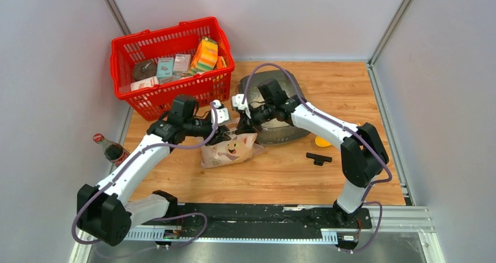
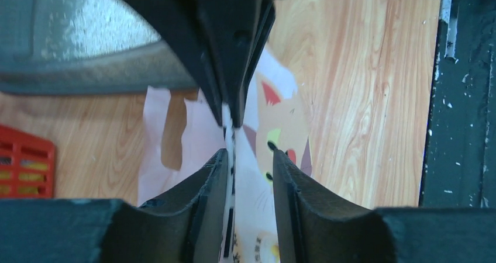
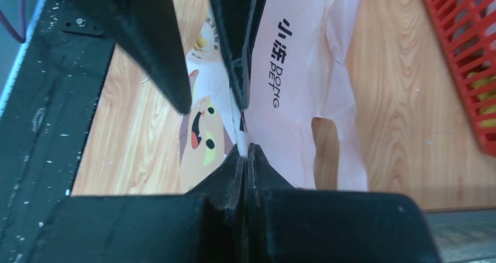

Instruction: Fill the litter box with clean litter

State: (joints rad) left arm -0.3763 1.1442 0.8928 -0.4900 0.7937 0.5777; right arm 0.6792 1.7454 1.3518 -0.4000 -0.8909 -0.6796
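Note:
The dark grey litter box (image 1: 279, 118) sits mid-table behind the cat-printed paper bag (image 1: 230, 149). Light litter granules show inside the box. My right gripper (image 3: 246, 148) is shut on the bag's (image 3: 292, 87) upright top edge. My left gripper (image 2: 250, 155) is open and straddles that same edge from the opposite side, with the paper close to one finger (image 2: 207, 181). In the top view both grippers, left (image 1: 225, 120) and right (image 1: 243, 118), meet above the bag next to the box's near-left rim. The box's rim (image 2: 88, 70) shows in the left wrist view.
A red mesh basket (image 1: 169, 70) with several packages stands at the back left, close to the left arm. A yellow scoop (image 1: 321, 141) and a small black T-shaped piece (image 1: 319, 158) lie right of the box. A cola bottle (image 1: 111, 149) lies off the table's left edge.

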